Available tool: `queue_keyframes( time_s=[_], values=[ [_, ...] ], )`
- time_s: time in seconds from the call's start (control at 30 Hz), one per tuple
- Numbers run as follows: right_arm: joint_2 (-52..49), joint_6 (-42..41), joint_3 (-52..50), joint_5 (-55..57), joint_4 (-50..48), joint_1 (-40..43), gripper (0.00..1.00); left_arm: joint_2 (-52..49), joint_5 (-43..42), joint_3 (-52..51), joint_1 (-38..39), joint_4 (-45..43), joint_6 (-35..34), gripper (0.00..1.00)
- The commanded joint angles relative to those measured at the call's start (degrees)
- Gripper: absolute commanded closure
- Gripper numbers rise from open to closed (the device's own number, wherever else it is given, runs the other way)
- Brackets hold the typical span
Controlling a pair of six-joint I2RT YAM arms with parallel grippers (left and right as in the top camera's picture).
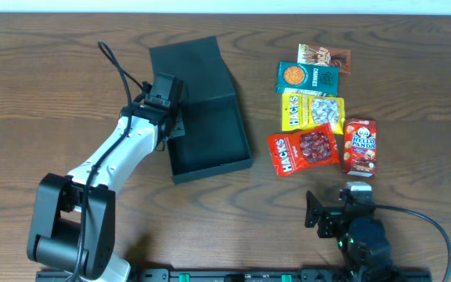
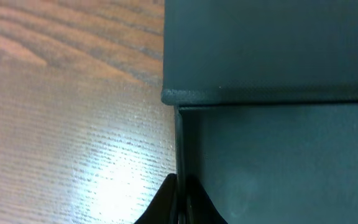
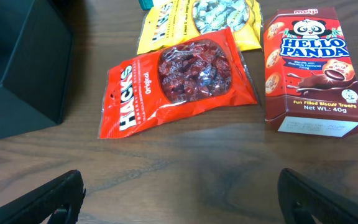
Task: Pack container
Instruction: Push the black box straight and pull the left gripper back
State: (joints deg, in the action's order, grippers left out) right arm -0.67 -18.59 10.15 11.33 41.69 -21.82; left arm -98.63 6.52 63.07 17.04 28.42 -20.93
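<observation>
The container (image 1: 210, 129) is a dark green-black shallow box lying open left of the table's centre, its flap lid (image 1: 190, 66) laid back behind it. My left gripper (image 1: 168, 127) is shut on the container's left wall. In the left wrist view the two fingertips (image 2: 166, 205) pinch that thin wall (image 2: 178, 143) from both sides, and the lid hinge (image 2: 260, 94) runs across above. My right gripper (image 1: 337, 202) hovers open near the front right edge. In the right wrist view its fingers (image 3: 61, 196) stand far apart over bare wood, holding nothing.
Snacks lie right of the container: a red Hacks bag (image 1: 304, 149), a Hello Panda box (image 1: 359, 146), a yellow Hacks bag (image 1: 312, 112), a teal packet (image 1: 308, 77) and a brown packet (image 1: 324, 56). The red bag (image 3: 173, 87) and the box (image 3: 309, 68) lie just ahead of my right gripper.
</observation>
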Motion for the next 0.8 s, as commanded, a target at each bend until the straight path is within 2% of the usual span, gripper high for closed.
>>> queue_keyframes(
  time_s=[0.0,0.23,0.77],
  values=[
    [0.3,0.2,-0.6,0.2,0.0,0.4,0.01,-0.5,1.6,-0.2,-0.2,-0.5,6.4,0.94],
    [0.3,0.2,-0.6,0.2,0.0,0.4,0.01,-0.5,1.4,-0.2,-0.2,-2.4,13.5,0.94],
    [0.3,0.2,-0.6,0.2,0.0,0.4,0.01,-0.5,1.4,-0.2,-0.2,-5.1,14.8,0.94]
  ],
)
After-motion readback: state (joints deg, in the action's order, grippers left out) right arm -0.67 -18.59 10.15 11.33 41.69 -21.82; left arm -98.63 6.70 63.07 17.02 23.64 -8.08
